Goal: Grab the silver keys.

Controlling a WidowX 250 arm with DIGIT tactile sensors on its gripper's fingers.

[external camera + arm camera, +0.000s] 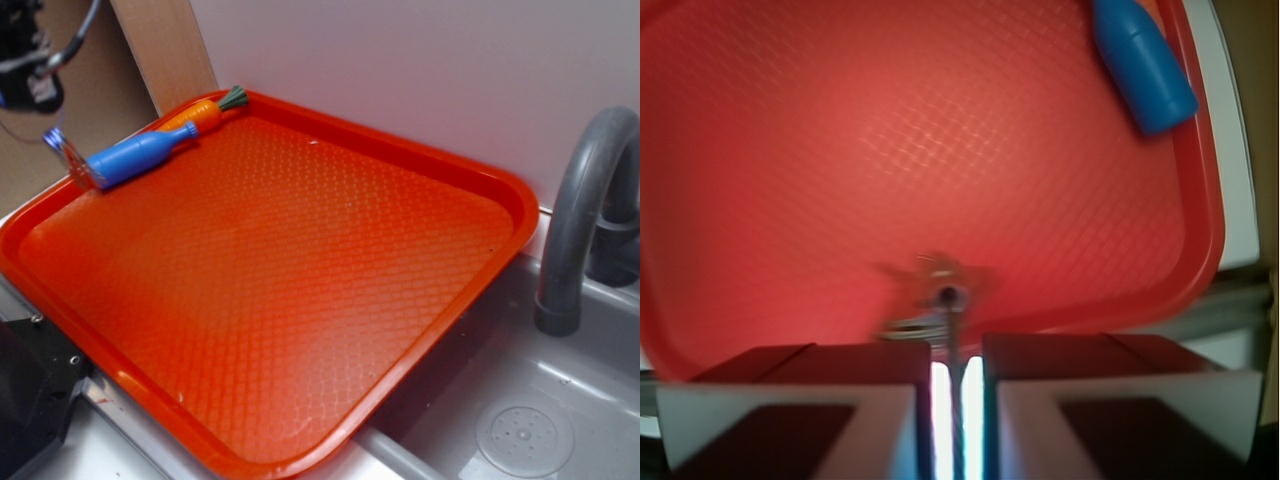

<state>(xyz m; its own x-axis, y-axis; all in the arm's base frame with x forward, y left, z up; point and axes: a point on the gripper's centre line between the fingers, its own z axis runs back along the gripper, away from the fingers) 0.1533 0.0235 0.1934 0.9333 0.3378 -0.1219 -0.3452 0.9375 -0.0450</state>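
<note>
Silver keys [936,290] pinched and lifted above the orange tray [300,300].

From left: hanging blurred at the 9 o'clock edge in the exterior view, next to the blue bottle [140,155]; gripper [956,375] clamped on their wire loop, jaws almost touching. Grasp seemingly done; remaining, at most, holding firm.

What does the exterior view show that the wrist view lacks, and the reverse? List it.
Exterior only: the faucet and sink. Wrist only: the tool seen close, jaws nearly shut on the blurred keys. Both: the tray, the bottle and the carrot.
</note>
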